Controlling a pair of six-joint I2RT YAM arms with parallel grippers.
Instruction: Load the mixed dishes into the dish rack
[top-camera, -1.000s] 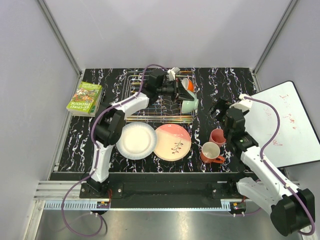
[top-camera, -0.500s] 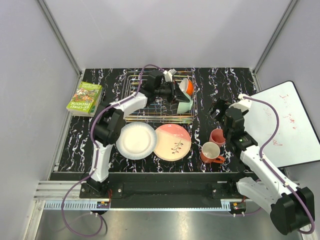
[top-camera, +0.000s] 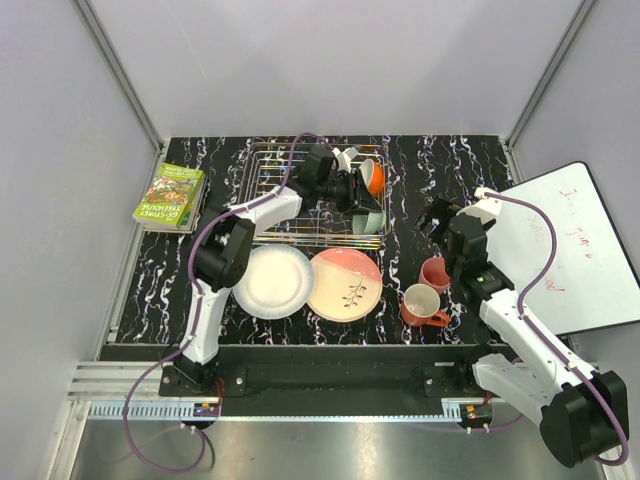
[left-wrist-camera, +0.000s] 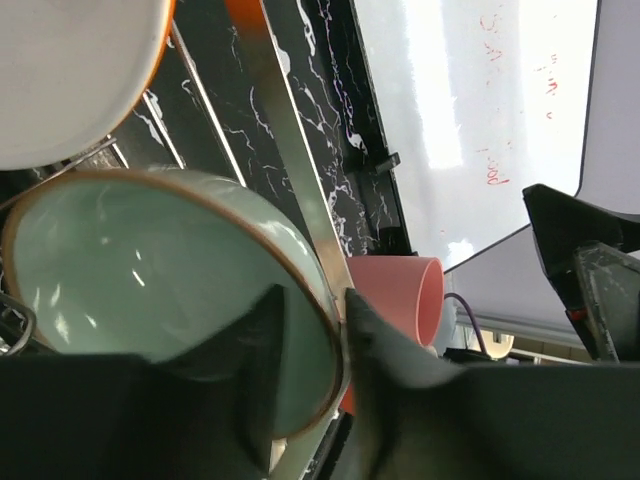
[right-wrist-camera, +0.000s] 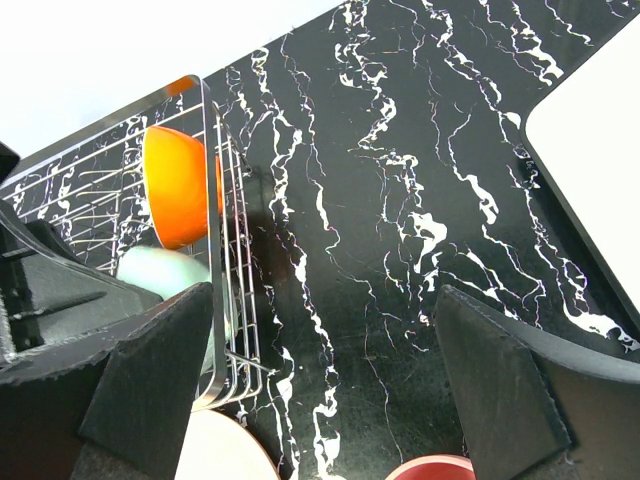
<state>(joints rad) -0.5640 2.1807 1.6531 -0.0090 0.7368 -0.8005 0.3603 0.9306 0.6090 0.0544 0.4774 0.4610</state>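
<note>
The silver dish rack (top-camera: 300, 195) stands at the back of the table. My left gripper (top-camera: 356, 196) reaches into its right end and is opening to let go of the rim of the pale green bowl (top-camera: 373, 221); in the left wrist view the fingers are at that bowl's rim. The orange bowl (top-camera: 373, 177) stands on edge in the rack beside it. The white plate (top-camera: 272, 281), peach-pink plate (top-camera: 345, 284), pink cup (top-camera: 435, 272) and orange mug (top-camera: 422, 305) lie on the table in front. My right gripper (top-camera: 436, 216) is open and empty above the table, right of the rack.
A green book (top-camera: 168, 196) lies at the left edge of the table. A whiteboard (top-camera: 575, 250) lies at the right edge. In the right wrist view the rack's right wall (right-wrist-camera: 215, 200) and the orange bowl (right-wrist-camera: 178, 185) are to the left, and the pink cup's rim (right-wrist-camera: 430, 468) is below.
My left gripper has shifted the pale green bowl slightly nearer and lower at the rack's right end, beside the orange bowl. The right arm has hardly moved.
</note>
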